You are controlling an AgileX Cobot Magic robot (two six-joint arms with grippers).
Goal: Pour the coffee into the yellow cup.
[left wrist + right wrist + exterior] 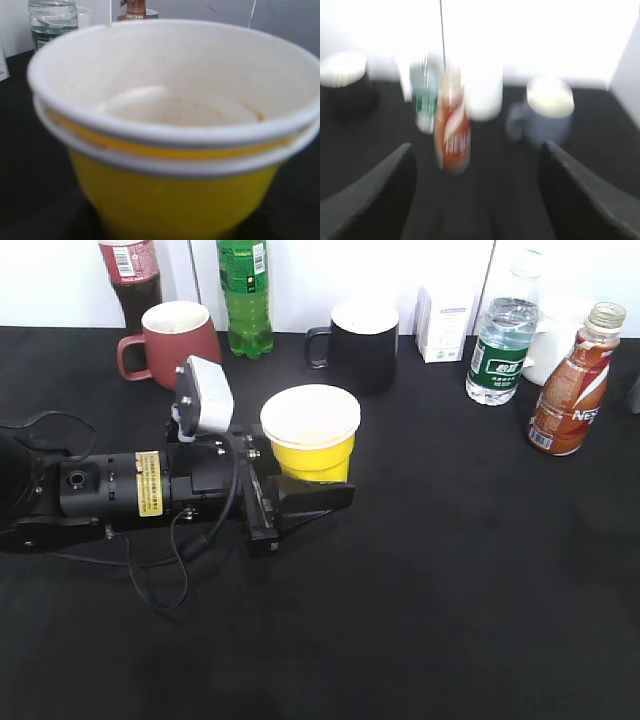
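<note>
Coffee [570,390] is what we are after, and it sits in a curvy clear bottle with an orange-brown and white label at the far right of the black table [450,620], upright, capped with a gold neck ring.

Nearest to us in the exterior view lies our left arm, stretched low across the table from the left edge. Its left gripper [312,488] reaches the yellow cup [312,440] near the middle of the table. We see one dark finger [315,498] lying against the front of the cup's base, but the other is hidden behind it, so we cannot tell whether the fingers are clamped on it or merely beside it. In our left wrist view the cup [175,165] fills the frame, upright, its white inside showing faint brownish marks near the bottom.

Our right gripper [477,200] shows only in its own blurred wrist view, fingers spread wide apart, with the coffee bottle [452,132] standing well beyond and between them.

Farther back we see a maroon mug [178,340] at the left, a black mug [362,345] in the middle, and a green-labelled water bottle [500,350] just left of the coffee. Against the back wall stand a cola bottle [130,280], a green bottle [245,295] and a small white carton [445,325].
</note>
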